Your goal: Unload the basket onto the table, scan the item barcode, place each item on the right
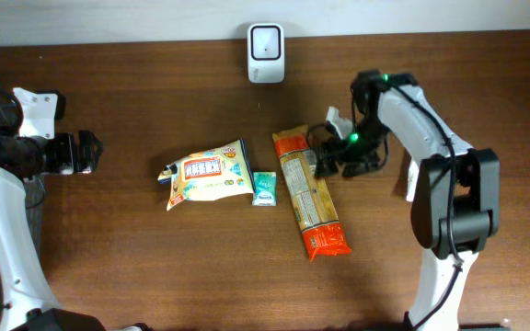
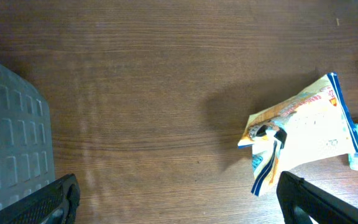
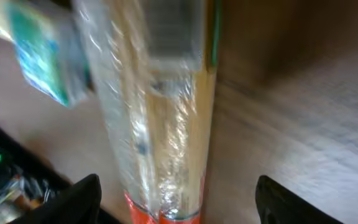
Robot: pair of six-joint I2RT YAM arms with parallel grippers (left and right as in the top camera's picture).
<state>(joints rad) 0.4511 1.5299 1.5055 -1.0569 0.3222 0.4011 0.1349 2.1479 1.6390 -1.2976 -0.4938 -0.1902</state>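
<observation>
Wooden table [image 1: 155,267], seen from overhead. A white scanner [image 1: 265,41] stands at the far edge, near the middle, well apart from everything else.

The long pasta package [image 1: 309,191] lies flat on the table right of centre. It has a clear body and orange ends, and its length runs from far to near with a slight slant. Just to its left sits a small teal packet [image 1: 264,188], and left of that a crumpled yellow-and-white snack bag [image 1: 206,173], which is touching the packet or very nearly so.

The right gripper [image 1: 325,164] sits low at the far end of the pasta package, on its right side. In the right wrist view we see its fingers [image 3: 82,199] spread wide. The package [image 3: 166,124] runs up between them and a clear gap shows on one side, so the jaws are released and not clamped on it. This view is blurred. The teal packet [image 3: 39,62] shows at the upper left.

The left gripper [image 1: 90,152] is over the left edge of the table, well apart from the snack bag. The left wrist view shows its fingers [image 2: 55,202] fully spread, with only bare wood between them. The snack bag [image 2: 303,134] lies ahead to the right, and a grey crate [image 2: 11,143] is at the left edge.
</observation>
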